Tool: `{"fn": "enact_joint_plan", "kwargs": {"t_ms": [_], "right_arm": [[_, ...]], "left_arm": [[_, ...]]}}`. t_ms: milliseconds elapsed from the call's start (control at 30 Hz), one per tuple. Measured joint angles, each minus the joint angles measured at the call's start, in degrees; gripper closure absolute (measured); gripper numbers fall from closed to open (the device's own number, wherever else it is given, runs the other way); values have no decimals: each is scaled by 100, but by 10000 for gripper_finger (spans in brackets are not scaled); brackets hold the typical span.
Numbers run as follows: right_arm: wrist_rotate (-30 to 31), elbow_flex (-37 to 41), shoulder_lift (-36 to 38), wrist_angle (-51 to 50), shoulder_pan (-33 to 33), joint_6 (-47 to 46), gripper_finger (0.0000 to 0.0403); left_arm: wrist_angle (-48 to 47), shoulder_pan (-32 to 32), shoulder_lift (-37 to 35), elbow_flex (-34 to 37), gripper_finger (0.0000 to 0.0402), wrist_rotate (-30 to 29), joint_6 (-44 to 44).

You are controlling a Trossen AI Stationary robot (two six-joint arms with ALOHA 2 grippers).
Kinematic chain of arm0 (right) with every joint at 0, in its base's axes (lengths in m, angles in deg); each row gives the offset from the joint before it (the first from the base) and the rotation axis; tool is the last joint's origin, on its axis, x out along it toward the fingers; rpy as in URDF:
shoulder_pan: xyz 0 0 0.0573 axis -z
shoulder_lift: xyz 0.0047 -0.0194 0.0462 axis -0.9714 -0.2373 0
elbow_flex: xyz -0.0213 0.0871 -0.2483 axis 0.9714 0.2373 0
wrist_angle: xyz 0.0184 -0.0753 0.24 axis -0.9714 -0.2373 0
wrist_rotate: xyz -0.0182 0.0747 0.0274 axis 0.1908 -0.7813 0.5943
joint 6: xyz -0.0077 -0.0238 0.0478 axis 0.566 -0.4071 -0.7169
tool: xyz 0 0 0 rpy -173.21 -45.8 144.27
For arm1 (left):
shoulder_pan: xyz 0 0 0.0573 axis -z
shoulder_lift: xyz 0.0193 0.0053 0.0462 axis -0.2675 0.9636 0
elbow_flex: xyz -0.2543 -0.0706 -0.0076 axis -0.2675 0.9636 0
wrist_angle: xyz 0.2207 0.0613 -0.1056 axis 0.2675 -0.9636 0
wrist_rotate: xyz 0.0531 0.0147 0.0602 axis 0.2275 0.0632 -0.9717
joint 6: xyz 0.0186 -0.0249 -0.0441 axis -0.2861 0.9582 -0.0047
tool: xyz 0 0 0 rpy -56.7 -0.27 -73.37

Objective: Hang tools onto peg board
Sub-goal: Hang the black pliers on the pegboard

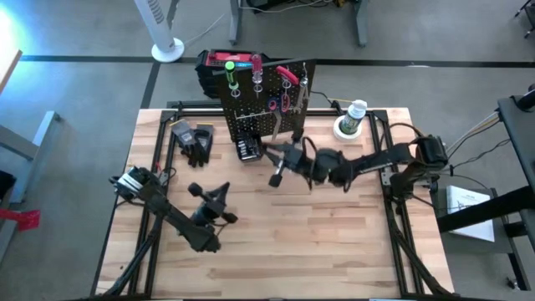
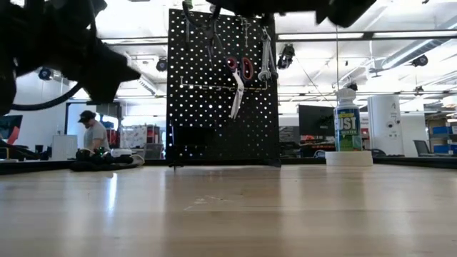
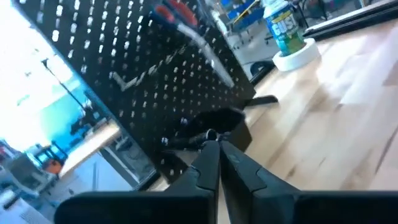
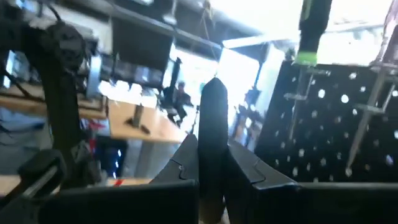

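The peg board (image 1: pixel 266 100) stands upright at the table's far middle. Red-handled scissors (image 2: pixel 239 75), a silver wrench (image 2: pixel 266 63), a green-handled screwdriver (image 1: pixel 230 73) and other small tools hang from it. My right gripper (image 1: pixel 282 157) is just in front of the board's near side, shut on a black-handled tool (image 1: pixel 276 176). In the right wrist view (image 4: pixel 214 130) the board and the green screwdriver (image 4: pixel 309 31) stand close by. My left gripper (image 1: pixel 219 198) is shut and empty above the table's left middle; it also shows in its wrist view (image 3: pixel 216 149). My right gripper pinches the tool's dark handle (image 4: pixel 214 106) between its two fingers. The handle sticks out past the fingertips. The tool is lifted clear of the table; what kind of tool it is I cannot tell.
Black gloves (image 1: pixel 197 144) and a small black box of bits (image 1: pixel 247 151) lie left of the board's foot. A bottle on a white ring (image 1: pixel 354 119) stands at the far right. A red-and-black toolbox (image 1: pixel 227 63) sits behind the board. A person (image 2: pixel 89 132) is in the room beyond.
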Motion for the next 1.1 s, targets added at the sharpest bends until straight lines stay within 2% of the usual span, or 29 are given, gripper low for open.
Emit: {"fn": "enact_joint_plan", "kwargs": {"t_ms": [133, 233, 367, 533, 800, 933, 1100], "right_arm": [[-1226, 1, -210, 691, 669, -77, 385], [-1551, -2, -334, 1049, 1159, -78, 385], [-2248, -89, -517, 1009, 1750, -364, 385], [-2746, -431, -929, 1051, 1987, -292, 385], [-2772, -843, -1342, 1053, 2046, -7, 385], [-2885, -827, -1311, 1040, 2115, -137, 385], [-2951, -758, -1231, 1100, 2077, -50, 385]], "left_arm": [[496, -112, -253, 414, 400, -13, 11], [583, -102, -307, 501, 401, -16, 17], [602, -114, -300, 506, 401, -23, 8], [781, -172, -298, 506, 401, -25, 0], [1489, -185, -295, 506, 401, 48, -519], [1740, -213, -293, 508, 401, 215, -993], [1781, -268, -291, 508, 401, 222, -1059]]}}
